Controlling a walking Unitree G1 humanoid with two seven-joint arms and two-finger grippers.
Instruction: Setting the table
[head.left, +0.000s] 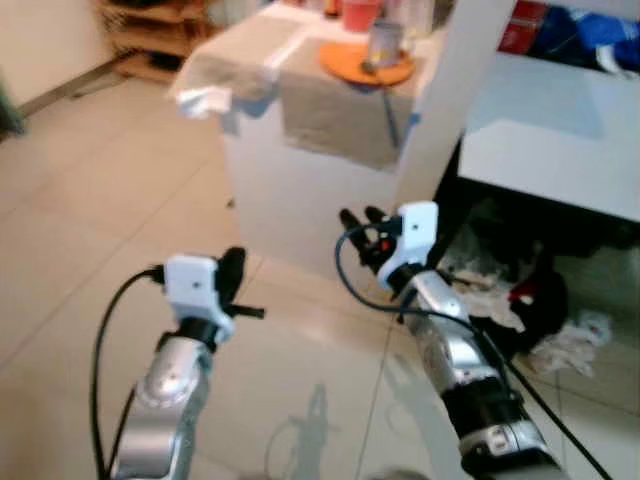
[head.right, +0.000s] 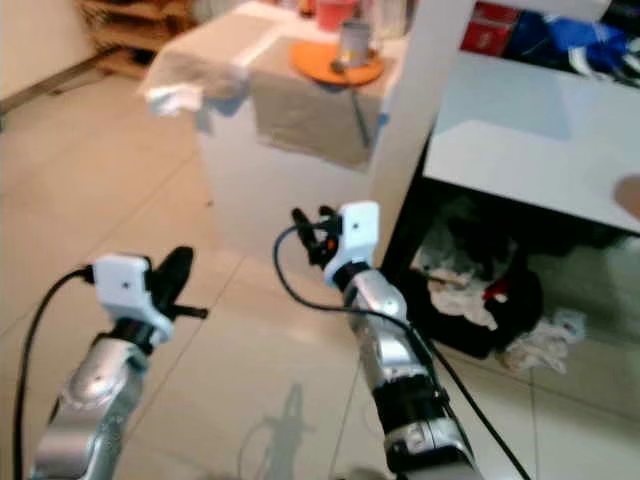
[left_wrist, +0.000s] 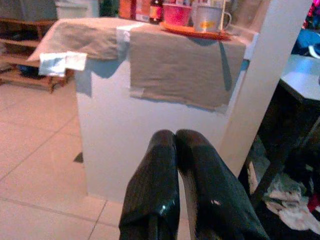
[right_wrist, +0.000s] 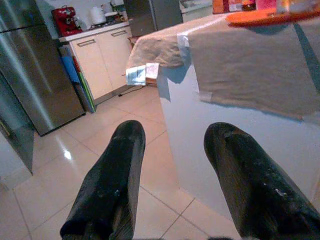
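Empty-handed, left pincer (left_wrist: 175, 150) closed and right pincer (right_wrist: 172, 150) spread, the robot faces a tabletop (head.left: 250, 120) bearing a likely rigid, fragile mug (head.left: 385, 42) best taken by its body

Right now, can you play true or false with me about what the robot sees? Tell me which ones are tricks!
1. The orange plate sits on top of the white counter. True.
2. The right gripper has its fingers pressed together. False: its two black fingers stand apart.
3. The left gripper is holding the metal mug. False: it is shut on nothing, out in front of the counter, and the mug stands on the plate.
4. A beige cloth hangs over the counter's edge. True.
5. Crumpled rags lie on the floor under the table. True.
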